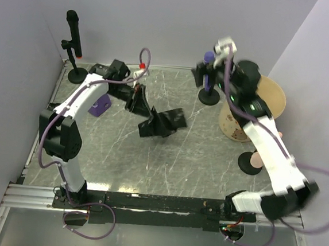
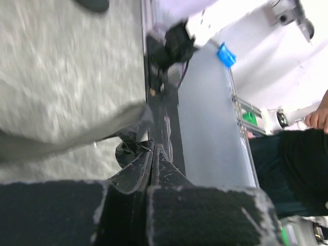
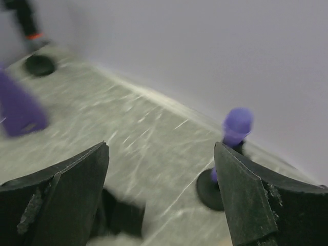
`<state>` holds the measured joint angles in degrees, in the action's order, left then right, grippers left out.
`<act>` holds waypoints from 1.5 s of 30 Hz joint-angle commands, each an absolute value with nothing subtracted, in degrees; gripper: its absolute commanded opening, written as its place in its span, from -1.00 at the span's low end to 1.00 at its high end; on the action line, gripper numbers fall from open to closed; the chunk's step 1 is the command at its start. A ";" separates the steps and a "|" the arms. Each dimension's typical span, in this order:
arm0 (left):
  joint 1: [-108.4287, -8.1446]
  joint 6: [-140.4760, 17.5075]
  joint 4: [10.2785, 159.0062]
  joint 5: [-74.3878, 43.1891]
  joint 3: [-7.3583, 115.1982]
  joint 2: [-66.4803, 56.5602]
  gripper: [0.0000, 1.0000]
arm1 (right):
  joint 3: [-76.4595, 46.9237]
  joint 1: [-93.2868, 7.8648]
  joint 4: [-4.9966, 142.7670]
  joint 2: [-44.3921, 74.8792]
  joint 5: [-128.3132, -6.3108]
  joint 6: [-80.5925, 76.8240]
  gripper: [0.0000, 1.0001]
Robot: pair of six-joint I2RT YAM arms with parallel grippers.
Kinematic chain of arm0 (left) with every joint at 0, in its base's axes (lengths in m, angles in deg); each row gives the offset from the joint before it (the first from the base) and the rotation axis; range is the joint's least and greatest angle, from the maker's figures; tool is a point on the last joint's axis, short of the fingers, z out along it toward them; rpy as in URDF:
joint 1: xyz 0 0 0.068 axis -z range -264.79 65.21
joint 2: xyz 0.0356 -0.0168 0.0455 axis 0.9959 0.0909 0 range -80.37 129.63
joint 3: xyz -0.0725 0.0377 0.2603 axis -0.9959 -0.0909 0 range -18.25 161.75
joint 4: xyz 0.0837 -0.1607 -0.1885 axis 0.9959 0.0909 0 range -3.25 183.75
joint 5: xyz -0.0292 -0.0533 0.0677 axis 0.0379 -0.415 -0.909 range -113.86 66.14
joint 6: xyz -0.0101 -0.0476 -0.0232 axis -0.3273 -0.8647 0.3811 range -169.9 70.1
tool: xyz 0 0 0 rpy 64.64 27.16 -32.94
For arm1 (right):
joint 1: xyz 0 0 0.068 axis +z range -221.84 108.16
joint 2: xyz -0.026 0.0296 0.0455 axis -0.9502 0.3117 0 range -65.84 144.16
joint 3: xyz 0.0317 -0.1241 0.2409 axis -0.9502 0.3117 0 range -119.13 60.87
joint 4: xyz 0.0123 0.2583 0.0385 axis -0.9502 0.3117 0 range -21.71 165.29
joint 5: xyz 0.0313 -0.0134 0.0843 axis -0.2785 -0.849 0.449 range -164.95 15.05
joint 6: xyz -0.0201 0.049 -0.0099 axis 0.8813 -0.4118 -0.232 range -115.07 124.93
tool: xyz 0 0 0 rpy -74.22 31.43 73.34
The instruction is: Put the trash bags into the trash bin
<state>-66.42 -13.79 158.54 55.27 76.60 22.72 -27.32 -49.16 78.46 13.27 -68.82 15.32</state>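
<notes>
top external: scratched grey-green table (image 1: 166,163) with trash bags (image 1: 163,123), pale lilac walls (image 1: 162,19)

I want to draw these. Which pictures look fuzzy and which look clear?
Top view: clear, even light, shiny bag. Left wrist view: table streaky and smeared, left fingers clearer. Right wrist view: purple mic and background soft, right fingers sharp.

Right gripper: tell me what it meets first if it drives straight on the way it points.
Probably the bare table, just left of the purple microphone stand; depth is unclear.
</notes>
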 commanded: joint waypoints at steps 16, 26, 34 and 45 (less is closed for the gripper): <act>-68.61 -108.09 71.98 38.28 71.48 7.26 -0.99 | 4.78 -24.12 70.33 -11.69 -59.05 64.40 0.74; -68.53 -106.51 77.78 36.78 73.95 5.59 -0.99 | 13.23 -15.41 39.38 -6.26 -70.29 83.32 0.82; -68.70 -106.94 75.85 37.22 73.33 4.80 -0.99 | 9.11 -14.71 41.48 -6.51 -74.42 82.81 0.76; -70.11 -106.51 76.02 40.38 73.42 4.45 -0.99 | 8.04 -18.75 40.96 -5.29 -77.32 80.61 0.77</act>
<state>-69.61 -105.72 77.77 38.22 72.21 7.09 9.12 -17.67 44.32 -5.59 -75.77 81.27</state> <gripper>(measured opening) 0.010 0.882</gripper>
